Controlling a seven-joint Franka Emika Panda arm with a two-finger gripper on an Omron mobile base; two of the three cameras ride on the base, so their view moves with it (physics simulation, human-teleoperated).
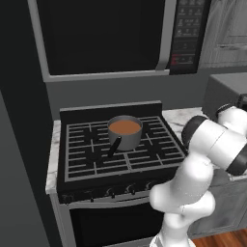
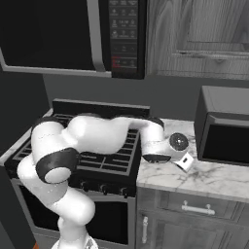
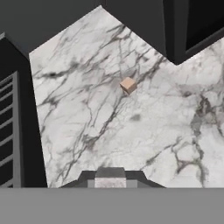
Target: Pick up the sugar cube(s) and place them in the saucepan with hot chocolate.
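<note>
- Gripper (image 3: 110, 171) hanging over marble counter (image 3: 87, 109) w/ jaws together, holding nothing.
- Sugar cube (image 3: 128, 84) sitting on counter, apart from gripper, near dark appliance (image 3: 175, 30).
- Saucepan (image 1: 125, 132) w/ hot chocolate (image 1: 124, 127) sitting on stove (image 1: 116, 149).

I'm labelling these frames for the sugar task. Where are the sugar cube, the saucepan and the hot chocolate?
sugar cube (image 3: 128, 84), hand view, on its top face.
saucepan (image 1: 126, 140), left base view, on its grey front wall.
hot chocolate (image 1: 125, 127), left base view, on the middle of the liquid's surface.
</note>
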